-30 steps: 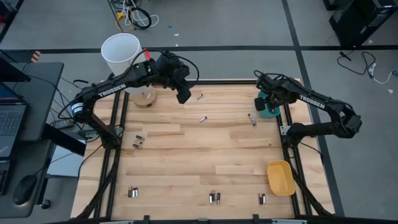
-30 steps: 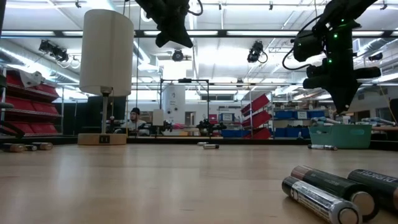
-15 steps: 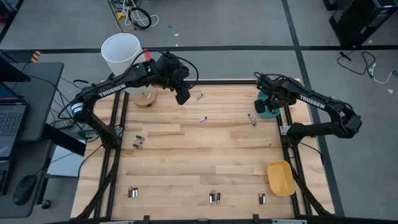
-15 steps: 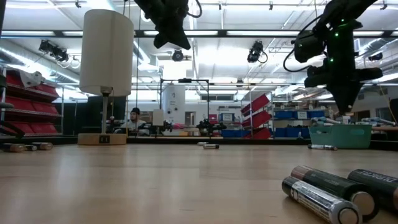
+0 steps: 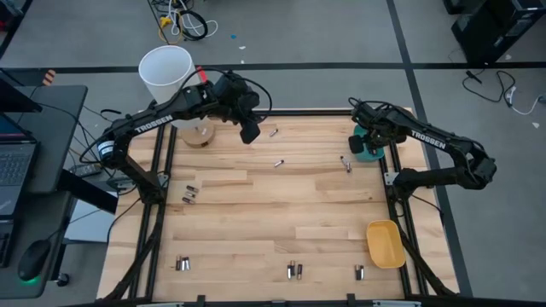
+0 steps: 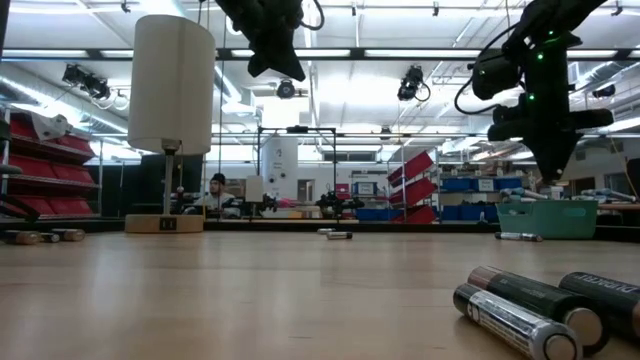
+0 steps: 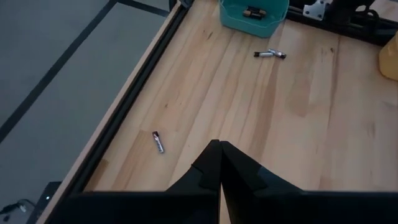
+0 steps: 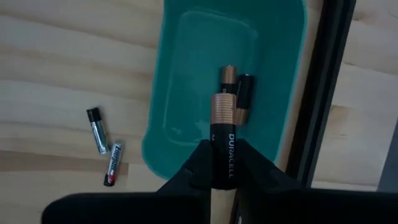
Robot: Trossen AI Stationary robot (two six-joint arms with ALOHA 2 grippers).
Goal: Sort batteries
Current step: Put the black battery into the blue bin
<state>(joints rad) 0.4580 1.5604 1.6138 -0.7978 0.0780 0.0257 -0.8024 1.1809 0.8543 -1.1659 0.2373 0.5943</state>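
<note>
Right up against the low view, 3 batteries [image 6: 545, 305] are laid side by side on the wooden table [image 5: 281, 213]. Along that same near edge, more small battery clusters [image 5: 293, 270] can be made out from above, plus a yellow tray [image 5: 385, 243] parked at the right side. A trio of cells [image 5: 189, 194] is seen by the left rail.

Mid-table, 1 loose battery [image 5: 278, 163] is left on its own, and 2 more [image 5: 345, 163] are lying just beside the teal tray [image 5: 368, 152].

The right gripper [image 8: 222, 163] is held over the teal tray, clamped tight on a black-and-copper Duracell battery [image 8: 223, 134]. 2 cells [image 8: 237, 93] are already lying inside the tray.

Farther back, the left gripper [image 7: 219, 147] is hung above the far part of the table with its fingers pressed together and nothing held. 1 battery [image 5: 274, 132] is found near it on the wood. A white lamp on a stand [image 5: 168, 75] is posted at the far left corner.
</note>
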